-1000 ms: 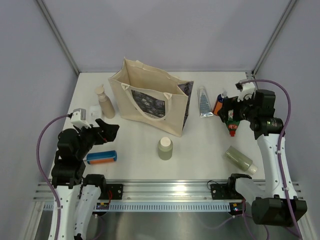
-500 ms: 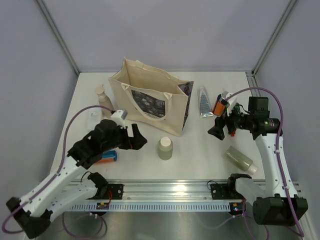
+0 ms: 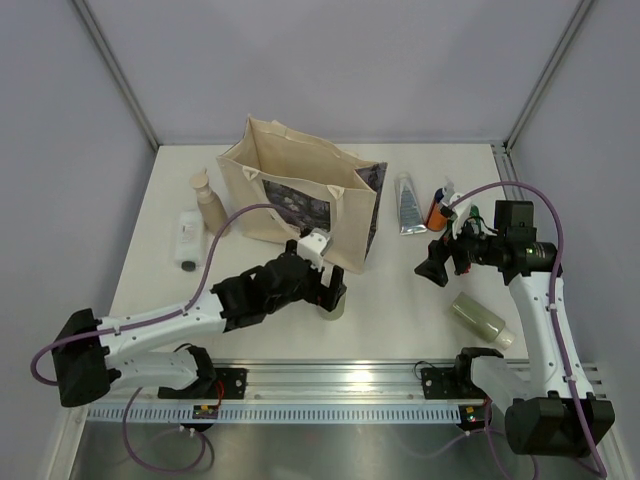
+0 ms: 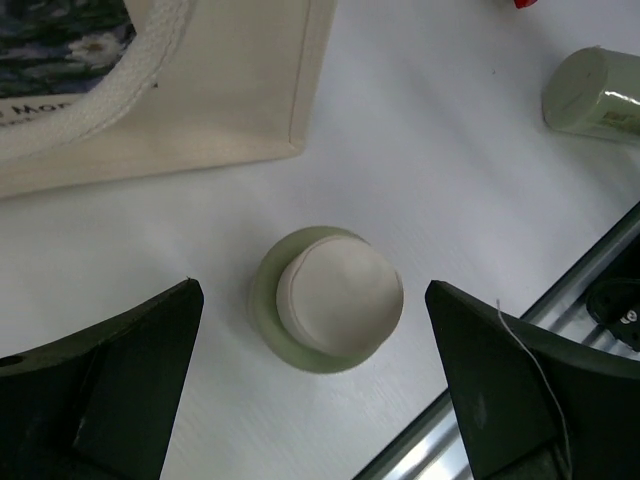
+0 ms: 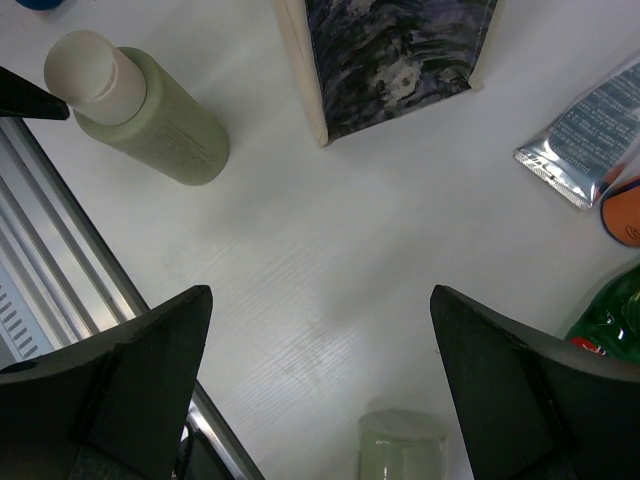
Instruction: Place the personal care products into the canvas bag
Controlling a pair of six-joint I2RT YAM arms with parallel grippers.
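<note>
The cream canvas bag (image 3: 300, 195) stands open at the back centre. An upright sage-green bottle (image 3: 334, 303) stands in front of it. My left gripper (image 3: 325, 290) hovers open right above that bottle (image 4: 330, 300), one finger on each side and not touching. My right gripper (image 3: 438, 262) is open and empty over bare table. The second sage-green bottle (image 3: 482, 320) lies to its right front. The grey tube (image 3: 408, 205) and orange spray bottle (image 3: 438, 208) lie behind it. The green red-capped bottle (image 5: 610, 320) shows at the edge of the right wrist view. The beige bottle (image 3: 208, 205) and white box (image 3: 188, 238) are left of the bag. The blue-orange cylinder is hidden.
The aluminium rail (image 3: 330, 385) runs along the near table edge, close to the upright bottle. Grey walls enclose the table on three sides. My left arm (image 3: 170, 320) stretches across the front left of the table.
My left arm swung from the front left to the right, and its gripper is now over the upright sage-green bottle. My right gripper moved down and left, away from the orange bottle.
</note>
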